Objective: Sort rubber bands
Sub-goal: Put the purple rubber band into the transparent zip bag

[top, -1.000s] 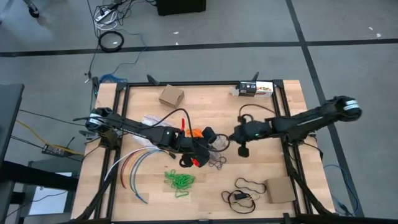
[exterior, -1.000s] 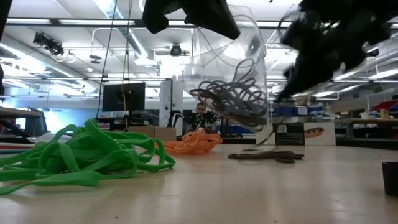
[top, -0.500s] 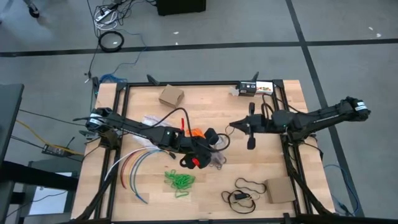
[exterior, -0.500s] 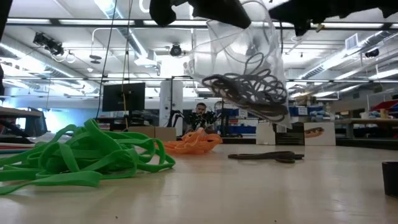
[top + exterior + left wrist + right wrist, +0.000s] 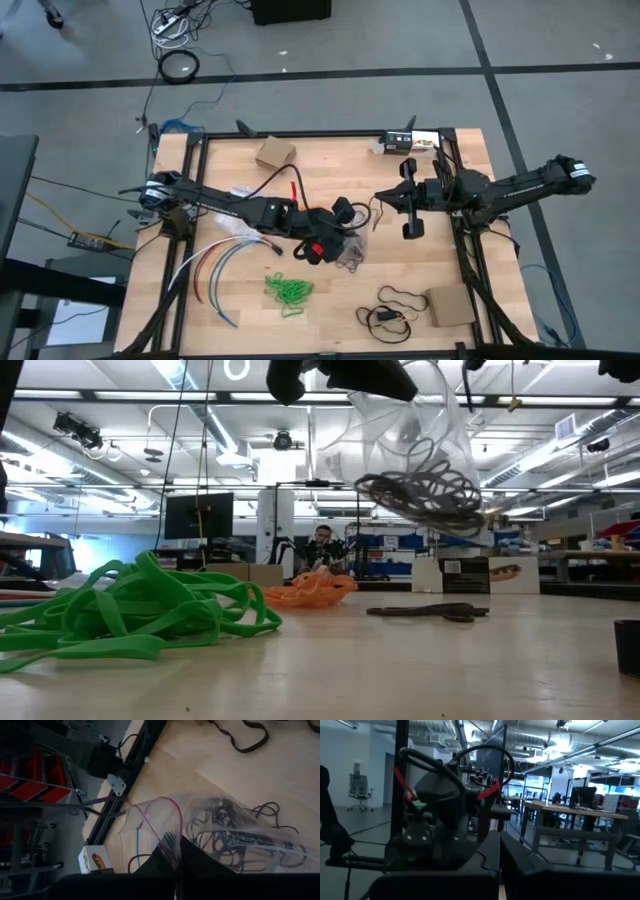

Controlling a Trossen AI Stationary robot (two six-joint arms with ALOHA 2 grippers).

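A clear plastic bag (image 5: 415, 435) with dark rubber bands (image 5: 420, 495) inside hangs above the table's middle, with my left gripper (image 5: 338, 232) shut on it. My right gripper (image 5: 408, 200) is shut on a thin brown band, raised to the right of the bag and pointing out over the table. A green heap of bands (image 5: 288, 290) lies toward the near edge. An orange heap (image 5: 310, 590) lies farther back. A few dark bands (image 5: 350, 262) lie loose on the wood under the bag. My left gripper pinches the bag's zip edge (image 5: 171, 841) between its two fingers, coming from the table's left and slanting down. The bag hangs clear of the table, its dark bands (image 5: 235, 837) gathered in the lower part.
A bundle of coloured cables (image 5: 215, 265) curves at the near left. A cardboard box (image 5: 275, 153) and a small printed box (image 5: 410, 143) stand at the far edge. A black cord loop (image 5: 395, 300) and a cardboard piece (image 5: 450, 305) lie at the near right.
My right gripper has drawn back from the bag toward the table's right edge, risen, and tipped up from pointing down to about level. It has stayed shut. The bag in my left gripper has swung a little toward the right and stays clear of the table.
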